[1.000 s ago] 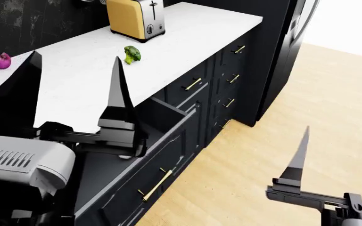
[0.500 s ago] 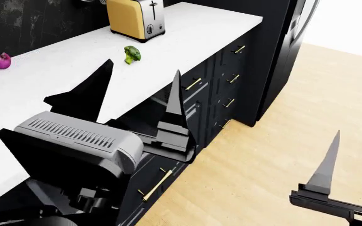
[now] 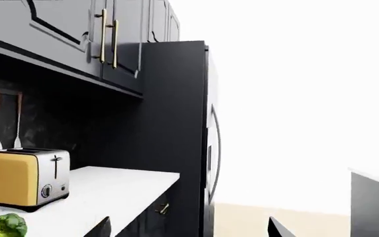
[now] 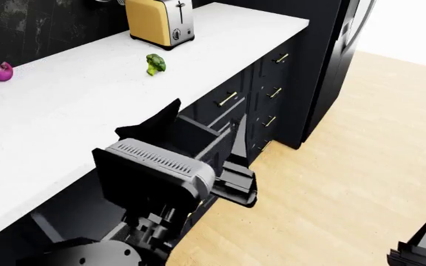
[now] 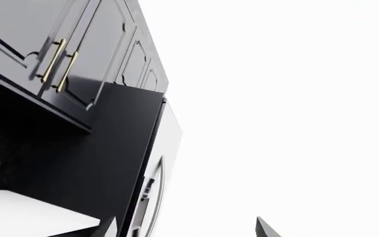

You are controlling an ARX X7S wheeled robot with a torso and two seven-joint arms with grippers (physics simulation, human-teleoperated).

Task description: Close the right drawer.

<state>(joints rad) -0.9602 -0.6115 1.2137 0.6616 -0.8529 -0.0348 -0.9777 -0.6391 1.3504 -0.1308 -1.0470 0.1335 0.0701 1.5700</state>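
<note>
Head view: the right drawer (image 4: pixel 214 145) is seen pulled out from under the white counter (image 4: pixel 72 105), and the left gripper (image 4: pixel 198 138), with its fingers spread, is still above the drawer, higher than the counter, so the gripper is judged to be still moving into place and lowering it in front of the open drawer is called for next, before any push; the inside of the drawer is hidden by the arm, and the right gripper (image 4: pixel 420 252) is cut off at the corner, so its state cannot be told. Left wrist view: only two spread fingertips (image 3: pixel 102 228) are shown, with a yellow toaster (image 3: pixel 19 177) and a piece of broccoli (image 3: pixel 10 225) resting on the counter, and the drawer is not visible. Right wrist view: upper cabinets (image 5: pixel 57 49) and a tall fridge (image 5: pixel 146 187) are shown, with two dark tips well apart at the edge of the picture, so the right gripper is judged to be spread too.
</note>
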